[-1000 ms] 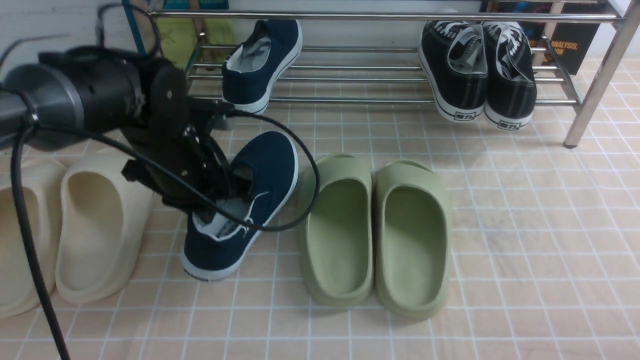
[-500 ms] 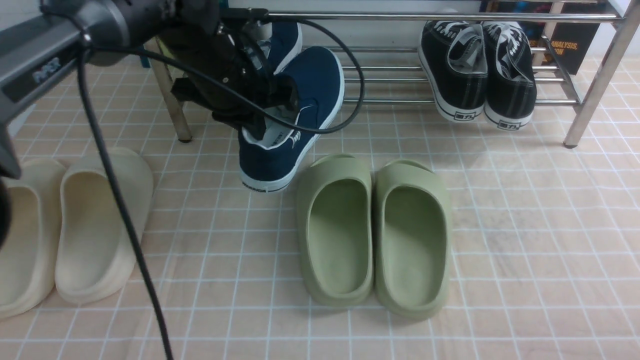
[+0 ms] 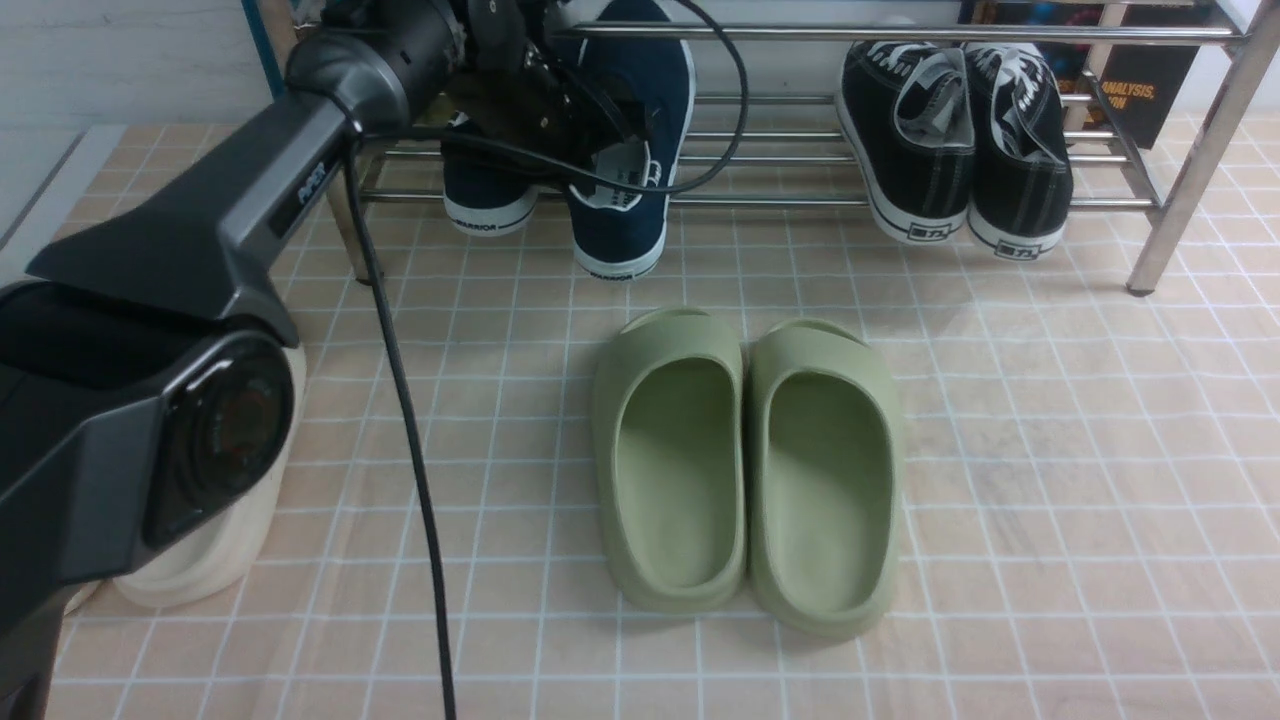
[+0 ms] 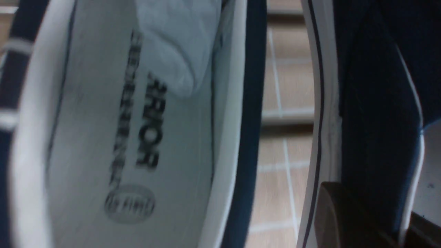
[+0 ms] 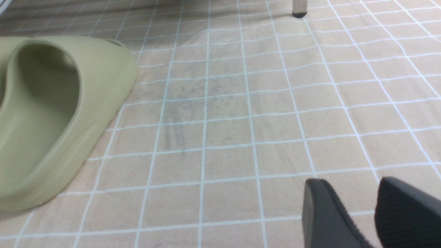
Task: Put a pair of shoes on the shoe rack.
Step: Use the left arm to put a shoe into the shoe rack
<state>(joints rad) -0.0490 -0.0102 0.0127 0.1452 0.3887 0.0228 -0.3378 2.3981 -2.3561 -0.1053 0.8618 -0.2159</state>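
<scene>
Front view, left gripper [image 3: 600, 150]: how do the jaws stand? (RK)

Closed, clamped on the collar of the held shoe [image 3: 655, 90]. Left wrist view agrees: one finger [image 4: 341, 213] lies against that shoe's navy wall. (LM)

Held shoe position? (RK)

At the rack [image 3: 900, 32], left part. Tilted: toe up near the top rail, heel low and out past the front lower bar. Contact with the bars: cannot tell, gripper and cable [image 3: 400, 400] cover it. (LM)

Second shoe [image 3: 485, 195]? (RK)

On the lower bars, just beside the held one on its left, heel at the front edge. (LM)

Right gripper [image 5: 358, 220]? (RK)

Right wrist view only. Fingers apart, nothing between them, tiled floor [image 5: 241, 103] beneath. One green slide [image 5: 51, 113] lies near. (LM)

Rest of the scene? (RK)

On the rack's right part, black sneakers [image 3: 950, 150], well apart from the navy pair. Both green slides [image 3: 745, 460] side by side on the floor in front of the rack. At far left a cream slide [image 3: 215, 560], mostly hidden by the left arm [image 3: 200, 260]. (LM)
</scene>
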